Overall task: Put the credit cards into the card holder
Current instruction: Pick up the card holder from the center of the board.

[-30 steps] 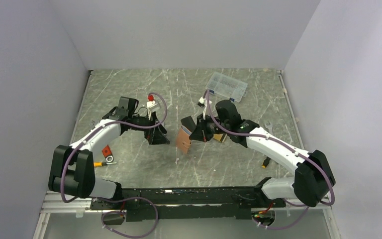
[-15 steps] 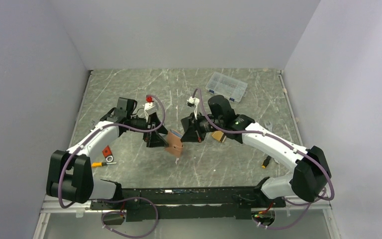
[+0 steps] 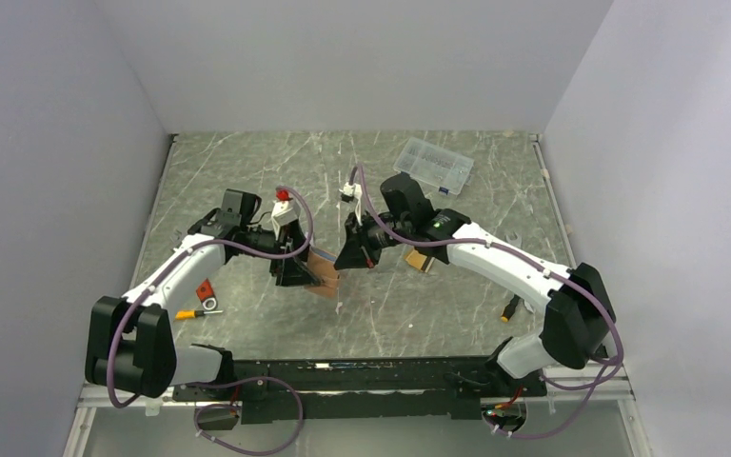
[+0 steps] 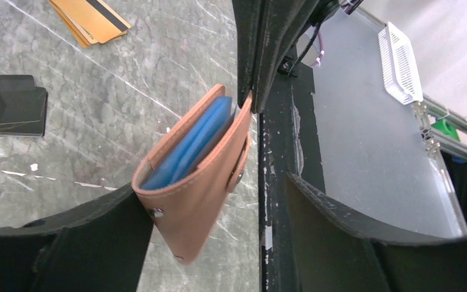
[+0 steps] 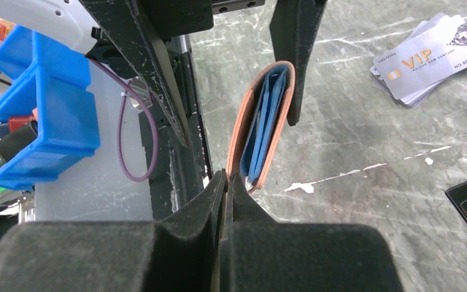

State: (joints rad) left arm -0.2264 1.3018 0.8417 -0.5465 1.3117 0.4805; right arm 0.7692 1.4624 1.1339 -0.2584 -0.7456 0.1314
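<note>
The card holder [image 3: 323,278], tan leather with blue inner pockets, hangs off the table between my two grippers. My right gripper [image 5: 226,176] is shut on the edge of its outer flap; it shows as the black fingers [image 4: 261,55] at the top of the left wrist view. My left gripper [image 4: 213,188] is open, its jaws on either side of the card holder [image 4: 188,182]; one finger [image 5: 295,61] touches its side. Orange-gold credit cards [image 4: 94,18] with a black stripe lie stacked on the table. Silver-grey cards [image 5: 425,58] printed "VIP" lie fanned nearby.
A small black rectangle [image 4: 9,103] lies flat near the cards. A clear plastic box [image 3: 433,164] stands at the back right. A red piece [image 3: 205,288] and a yellow-handled tool [image 3: 190,312] lie at the left, and a small orange-black item [image 3: 509,309] at the right.
My right gripper has carried the card holder a little left and up. My left gripper has come in, and the holder now sits between its open jaws.
</note>
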